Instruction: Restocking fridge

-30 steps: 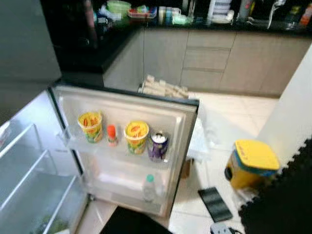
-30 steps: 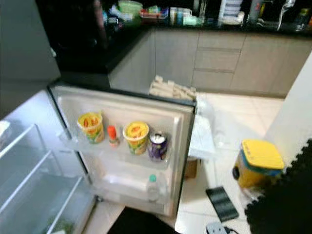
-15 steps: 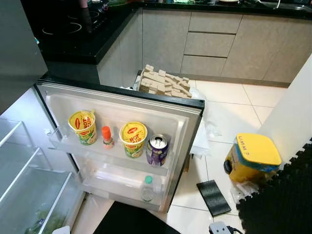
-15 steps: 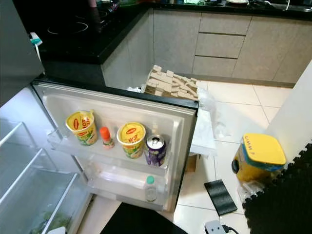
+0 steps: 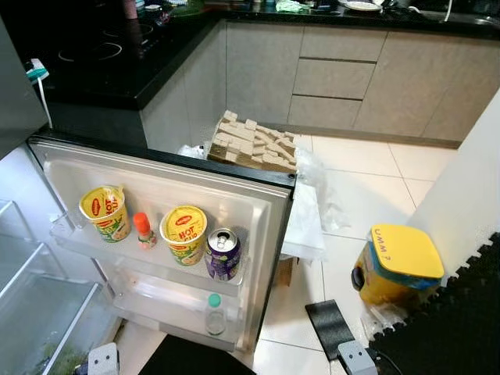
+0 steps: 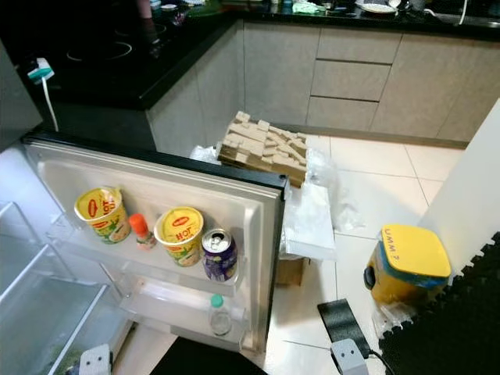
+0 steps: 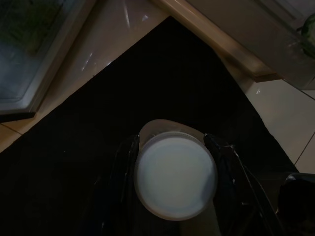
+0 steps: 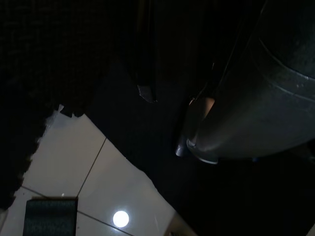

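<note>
The fridge door (image 5: 269,211) stands open in front of me. Its upper shelf holds two yellow noodle cups (image 5: 104,212) (image 5: 184,233), a small orange-capped bottle (image 5: 143,230) and a purple can (image 5: 223,254). A water bottle (image 5: 213,312) stands on the lower door shelf. The fridge's glass shelves (image 5: 31,289) are at the left. In the left wrist view my left gripper (image 7: 172,141) is shut on a round white container (image 7: 175,177), low over a black mat (image 7: 98,132). My right gripper (image 8: 165,120) hangs open in the dark beside a grey cylinder (image 8: 266,98), above floor tiles.
A yellow-lidded bin (image 5: 400,264) and a dark flat pad (image 5: 328,324) sit on the tiled floor at the right, beside a black foam mat (image 5: 457,312). Behind the door lie a box of pale blocks (image 5: 250,144) and a white box (image 5: 301,223). Kitchen cabinets (image 5: 336,78) line the back.
The camera has shifted, so the fridge door now sits further left and lower in view. The items on the door shelves have kept their places.
</note>
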You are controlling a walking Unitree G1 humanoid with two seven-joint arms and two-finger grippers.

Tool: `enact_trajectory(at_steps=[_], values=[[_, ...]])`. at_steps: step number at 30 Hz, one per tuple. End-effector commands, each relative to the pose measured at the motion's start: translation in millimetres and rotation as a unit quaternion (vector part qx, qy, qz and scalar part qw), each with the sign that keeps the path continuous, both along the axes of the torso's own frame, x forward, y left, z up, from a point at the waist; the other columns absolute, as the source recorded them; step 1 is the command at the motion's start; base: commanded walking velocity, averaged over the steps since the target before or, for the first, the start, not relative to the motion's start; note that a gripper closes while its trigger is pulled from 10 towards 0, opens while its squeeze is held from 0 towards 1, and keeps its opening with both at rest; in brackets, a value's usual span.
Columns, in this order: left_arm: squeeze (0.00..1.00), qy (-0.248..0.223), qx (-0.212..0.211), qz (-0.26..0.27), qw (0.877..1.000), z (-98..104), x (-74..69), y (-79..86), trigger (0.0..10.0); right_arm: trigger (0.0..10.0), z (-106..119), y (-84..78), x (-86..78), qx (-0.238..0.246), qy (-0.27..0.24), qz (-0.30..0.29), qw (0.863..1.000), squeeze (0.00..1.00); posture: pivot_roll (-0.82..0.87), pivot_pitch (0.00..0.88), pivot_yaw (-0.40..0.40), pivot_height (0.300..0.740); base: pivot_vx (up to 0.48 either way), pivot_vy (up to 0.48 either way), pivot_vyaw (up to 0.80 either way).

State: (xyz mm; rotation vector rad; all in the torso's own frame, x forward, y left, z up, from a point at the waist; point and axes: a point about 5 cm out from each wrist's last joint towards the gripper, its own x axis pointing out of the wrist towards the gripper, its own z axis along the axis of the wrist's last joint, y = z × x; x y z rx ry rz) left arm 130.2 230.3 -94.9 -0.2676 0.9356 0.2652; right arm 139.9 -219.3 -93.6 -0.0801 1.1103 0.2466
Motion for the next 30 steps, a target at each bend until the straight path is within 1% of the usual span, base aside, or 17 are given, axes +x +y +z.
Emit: enact_trajectory(at_steps=[1, 3, 5, 10, 14, 15, 16, 17, 20, 21, 22, 23, 24, 25, 27, 28, 30], values=[[0.0, 0.001, 0.007, 0.006, 1.0, 0, -3.3, 5.6, 10.0, 10.0, 0, 3.0, 2.4, 0.005, -0.005, 0.004, 1.0, 0.0, -0.06, 0.0, -0.006, 0.74, 0.0, 0.0, 0.0], [0.0, 0.002, 0.006, 0.0, 1.0, 0, -3.8, 4.7, 10.0, 10.0, 1, 3.2, 2.9, 0.005, -0.006, 0.005, 1.0, 0.0, -0.06, 0.0, -0.006, 0.74, 0.0, 0.0, 0.0], [0.0, 0.003, 0.007, -0.009, 1.0, 0, -4.4, 3.7, 10.0, 10.0, 1, 3.3, 3.0, 0.005, -0.006, 0.006, 1.0, 0.0, -0.06, 0.0, -0.006, 0.74, 0.0, -0.435, 0.0], [0.0, 0.0, 0.0, -0.004, 1.0, -1, -4.8, 2.6, 10.0, 10.0, 1, 3.7, 3.4, 0.007, -0.008, 0.006, 1.0, 0.0, -0.06, 0.0, -0.007, 0.74, 0.0, -0.456, 0.0], [0.0, -0.033, 0.013, 0.029, 0.999, 7, 6.5, 12.3, 10.0, 10.0, 3, 3.8, 9.0, 0.01, -0.021, 0.001, 1.0, 0.0, -0.06, 0.0, -0.008, 0.74, 0.0, 0.0, 0.0], [0.0, -0.033, 0.013, 0.029, 0.999, 7, 6.5, 12.3, 10.0, 10.0, 3, 3.8, 9.0, 0.01, -0.021, 0.001, 1.0, 0.0, -0.06, 0.0, -0.008, 0.74, 0.0, 0.0, 0.0], [0.0, -0.052, 0.027, 0.039, 0.998, 12, 14.5, 19.7, 10.0, 10.0, 7, 1.5, 17.4, 0.012, -0.039, -0.005, 0.999, 0.0, -0.06, 0.0, -0.008, 0.74, 0.0, 0.0, 0.0], [0.0, -0.061, 0.031, 0.046, 0.997, 15, 18.2, 23.6, 10.0, 10.0, 10, 0.1, 22.2, 0.014, -0.048, -0.008, 0.999, 0.0, -0.06, 0.0, -0.008, 0.74, 0.0, 0.0, 0.0], [0.0, -0.08, 0.046, 0.055, 0.994, 21, 26.4, 32.4, 10.0, 10.0, 17, -2.5, 34.6, 0.026, -0.073, -0.013, 0.997, 0.0, -0.06, 0.0, -0.008, 0.74, 0.0, 0.0, 0.0], [0.0, -0.08, 0.046, 0.055, 0.994, 21, 26.4, 32.4, 10.0, 10.0, 17, -2.5, 34.6, 0.026, -0.073, -0.013, 0.997, 0.0, -0.06, 0.0, -0.008, 0.74, 0.0, 0.0, 0.0], [0.0, -0.088, 0.052, 0.06, 0.993, 25, 30.0, 36.5, 10.0, 10.0, 21, -2.7, 41.1, 0.037, -0.086, -0.01, 0.996, 0.0, -0.06, 0.0, -0.009, 0.74, 0.0, 0.0, 0.0], [0.0, -0.105, 0.064, 0.067, 0.99, 31, 36.5, 44.1, 10.0, 10.0, 29, -1.5, 53.7, 0.061, -0.112, 0.006, 0.992, 0.0, -0.06, 0.0, -0.009, 0.74, 0.0, 0.0, 0.0], [0.0, -0.111, 0.068, 0.07, 0.989, 33, 39.0, 46.9, 10.0, 10.0, 32, -0.7, 58.6, 0.071, -0.123, 0.014, 0.99, 0.0, -0.06, 0.0, -0.009, 0.74, 0.0, 0.0, 0.0], [0.0, -0.111, 0.068, 0.07, 0.989, 33, 39.0, 46.9, 10.0, 10.0, 32, -0.7, 58.6, 0.071, -0.123, 0.014, 0.99, 0.0, -0.06, 0.0, -0.009, 0.74, 0.0, 0.0, 0.0], [0.0, -0.132, 0.08, 0.079, 0.985, 41, 46.4, 56.0, 10.0, 10.0, 45, -0.3, 74.0, 0.1, -0.154, 0.036, 0.982, 0.0, -0.06, 0.0, -0.009, 0.74, 0.0, 0.0, 0.0], [0.0, -0.132, 0.08, 0.079, 0.985, 41, 46.4, 56.0, 10.0, 10.0, 45, -0.3, 74.0, 0.1, -0.154, 0.036, 0.982, 0.0, -0.06, 0.0, -0.009, 0.74, 0.0, 0.0, 0.0], [0.0, -0.163, 0.087, 0.087, 0.979, 52, 55.5, 65.6, 10.0, 10.0, 58, -1.2, 87.9, 0.132, -0.184, 0.065, 0.972, 0.0, -0.05, 0.0, -0.01, 0.74, 0.0, 0.0, 0.0]])
